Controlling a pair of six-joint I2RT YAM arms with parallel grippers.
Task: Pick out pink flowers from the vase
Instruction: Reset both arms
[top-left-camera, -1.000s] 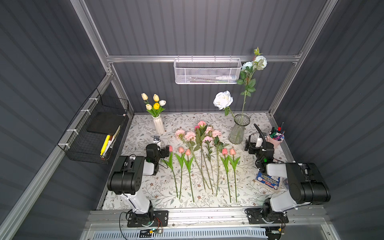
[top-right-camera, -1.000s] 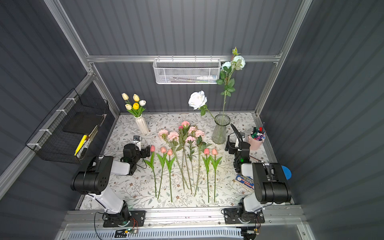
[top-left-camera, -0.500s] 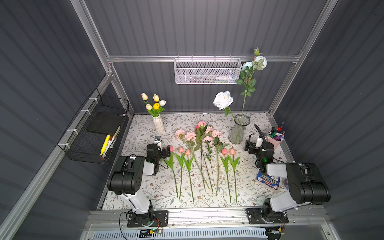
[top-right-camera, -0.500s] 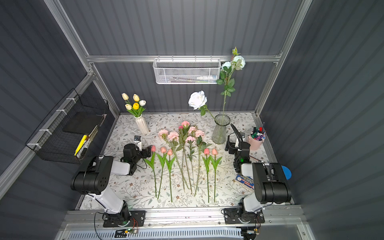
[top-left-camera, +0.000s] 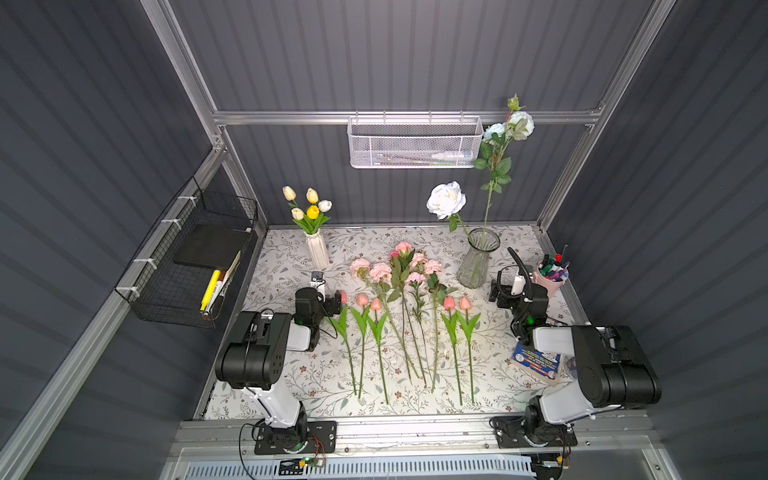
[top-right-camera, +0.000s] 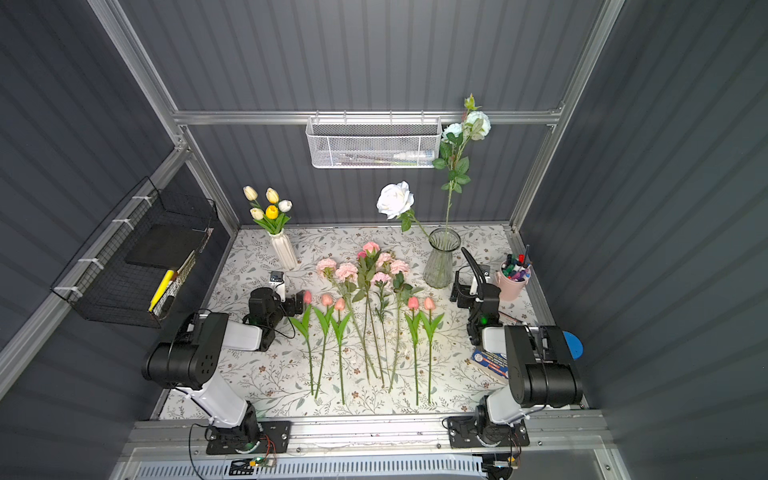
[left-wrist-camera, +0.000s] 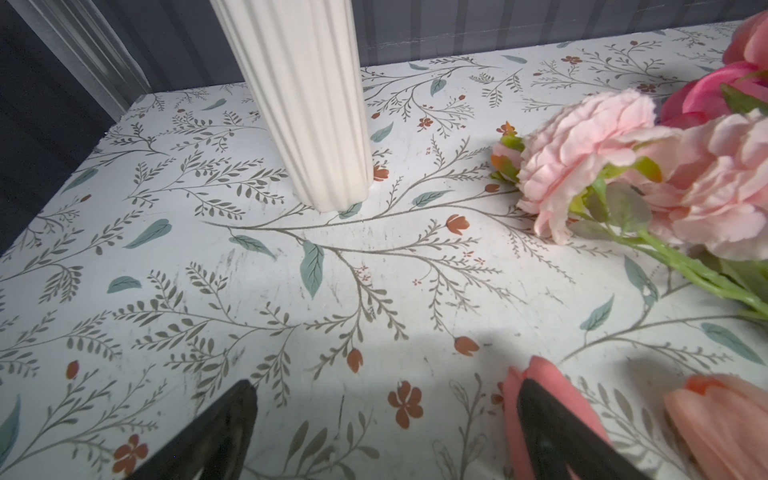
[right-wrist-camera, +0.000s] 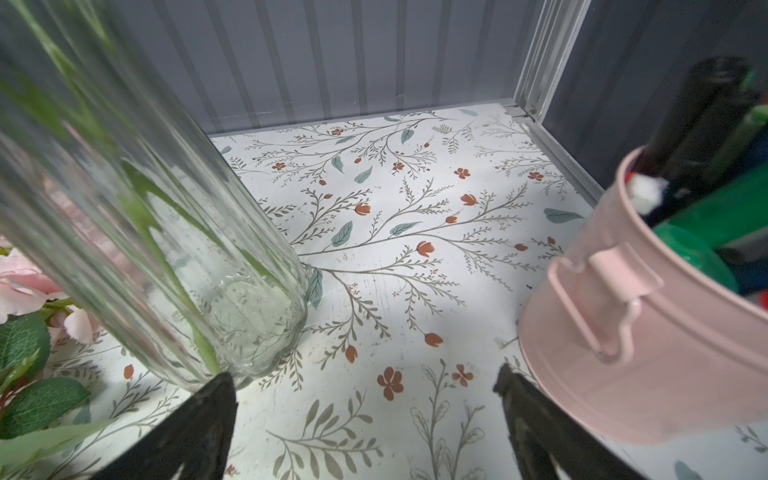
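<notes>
As both top views show, the pink flowers (top-left-camera: 415, 278) are laid flat in a row on the tabletop (top-left-camera: 286, 266), between the two arms. Blooms are pointed at the back wall (top-left-camera: 374, 62), stems at the arm bases. Five closed pink tulips (top-left-camera: 362, 299) with broad leaves are counted, three on the left and two on the right. The pale pink ruffled sprays (top-left-camera: 380, 272) and one deeper pink rose (top-left-camera: 404, 248) are grouped mid-row, stems crossed. The glass vase (top-left-camera: 478, 259) is stood just behind the row's right end; a white rose (top-left-camera: 446, 200) and a tall pale blue rose stem (top-left-camera: 509, 126) are held in it.

Surface: white sheet printed with leafy twigs and small red flowers. Enclosure: grey ribbed panels, aluminium frame. A white ribbed vase (top-left-camera: 318, 251) with yellow and cream tulips (top-left-camera: 311, 208) is placed back left, and a pink bucket (top-left-camera: 550, 282) of markers at the right edge. A white mesh basket (top-left-camera: 415, 143) is hung on the back rail, a black wire basket (top-left-camera: 191, 257) on the left wall.

Both arms are folded low. The left gripper (left-wrist-camera: 384, 399) is held wide apart low over the table, nothing between the fingers. The leftmost tulip bud is seen right beside one finger; contact cannot be told. The right gripper (right-wrist-camera: 363, 386) is likewise spread wide and empty, set facing the gap between glass vase and pink bucket.
</notes>
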